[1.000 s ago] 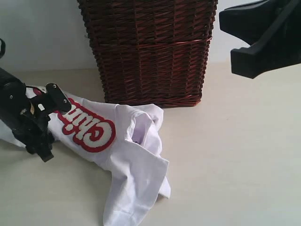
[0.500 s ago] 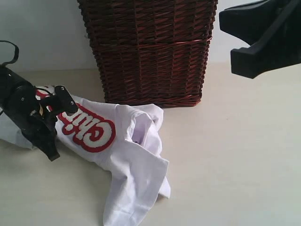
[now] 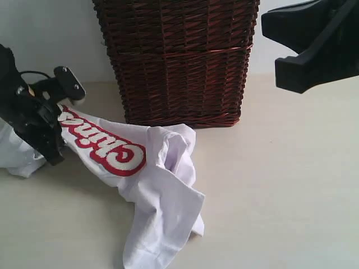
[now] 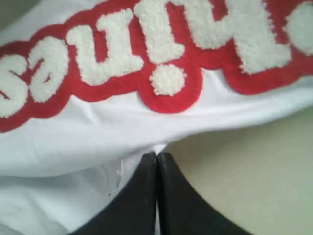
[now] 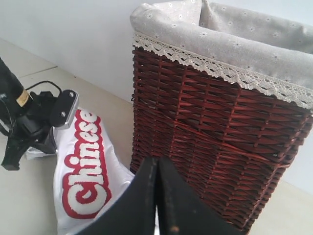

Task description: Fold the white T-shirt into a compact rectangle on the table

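The white T-shirt point(image 3: 162, 190) lies crumpled on the table point(image 3: 280, 196) in front of the basket. Its red-outlined lettering point(image 3: 104, 147) is stretched out toward the left. My left gripper point(image 4: 157, 155) is shut on a fold of the shirt's fabric just beside the lettering point(image 4: 166, 58). In the exterior view that gripper point(image 3: 56, 128) holds this edge raised off the table at the far left. My right gripper point(image 5: 156, 159) is shut with nothing in it. Its arm point(image 3: 314, 42) hangs high at the upper right, well away from the shirt point(image 5: 80, 171).
A dark brown wicker basket point(image 3: 179, 61) with a pale cloth lining point(image 5: 220, 44) stands at the back, close behind the shirt. A white wall runs behind it. Bare table stretches to the right of the shirt and toward the front.
My left gripper has shut on the shirt and risen nearly straight up, pulling the lettered part taut so more of the lettering shows. The right arm has not moved.
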`<state>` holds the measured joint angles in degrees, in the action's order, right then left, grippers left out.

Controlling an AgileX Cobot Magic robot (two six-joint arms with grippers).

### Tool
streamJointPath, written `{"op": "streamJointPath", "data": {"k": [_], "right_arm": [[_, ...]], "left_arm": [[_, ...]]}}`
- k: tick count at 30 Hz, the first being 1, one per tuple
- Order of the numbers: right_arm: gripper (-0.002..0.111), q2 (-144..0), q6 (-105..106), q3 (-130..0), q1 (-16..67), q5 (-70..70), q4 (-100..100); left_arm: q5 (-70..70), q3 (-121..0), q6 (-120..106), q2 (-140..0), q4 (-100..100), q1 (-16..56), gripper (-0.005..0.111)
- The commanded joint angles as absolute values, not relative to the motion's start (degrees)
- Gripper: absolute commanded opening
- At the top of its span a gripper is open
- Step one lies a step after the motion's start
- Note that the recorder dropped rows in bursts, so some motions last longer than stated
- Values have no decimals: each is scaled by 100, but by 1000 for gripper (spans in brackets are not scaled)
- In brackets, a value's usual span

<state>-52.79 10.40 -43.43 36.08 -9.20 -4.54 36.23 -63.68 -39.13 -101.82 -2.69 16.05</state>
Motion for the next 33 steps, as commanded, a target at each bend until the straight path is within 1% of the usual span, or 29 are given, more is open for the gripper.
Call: {"op": "streamJointPath", "data": {"k": [1, 6, 10, 13, 15, 17, 20, 21, 22, 24, 25, 26, 27, 33], "right_arm": [[0, -5277, 1023, -4310, 3581, -958, -442], [0, -5277, 1023, -4310, 3581, -970, -430], [0, -5277, 978, -4310, 3581, -1020, -441], [0, -5379, 979, -4310, 3581, -1204, -453], [0, -5563, 979, -4310, 3581, -1339, -453], [0, -5770, 989, -4310, 3595, -1433, -453], [0, -6069, 989, -4310, 3595, -1506, -453], [0, -6128, 989, -4310, 3595, -1506, -453], [0, -6143, 989, -4310, 3595, -1506, -453], [0, -6143, 989, -4310, 3595, -1506, -453], [0, -6143, 989, -4310, 3595, -1506, -453], [0, -6143, 989, -4310, 3595, -1506, -453], [0, -6141, 989, -4310, 3595, -1494, -453], [0, -6141, 989, -4310, 3595, -1494, -453]], "left_arm": [[4644, -6599, -4365, -9667, 228, 1601, 0], [5669, -6836, -4592, -9151, 443, 1601, 0], [6169, -7347, -5215, -8621, 1616, 1601, 0], [6857, -7941, -5460, -8306, 2297, 1601, 0], [6996, -8201, -5460, -8296, 2205, 1601, 0], [6996, -8129, -5333, -8296, 1564, 1601, 0], [6996, -7550, -5226, -8384, 286, 1601, 0], [6996, -7279, -5201, -8432, -201, 1601, 3], [6996, -7074, -5104, -8465, -598, 1601, 10], [6825, -6763, -4922, -8473, -1287, 1601, 36], [6627, -6717, -4896, -8473, -1401, 1601, 54], [6492, -6717, -4852, -8473, -1401, 1601, 66], [6281, -6717, -4647, -8461, -1391, 1613, 71], [6022, -6728, -4445, -8188, -1272, 1973, 71]]}}
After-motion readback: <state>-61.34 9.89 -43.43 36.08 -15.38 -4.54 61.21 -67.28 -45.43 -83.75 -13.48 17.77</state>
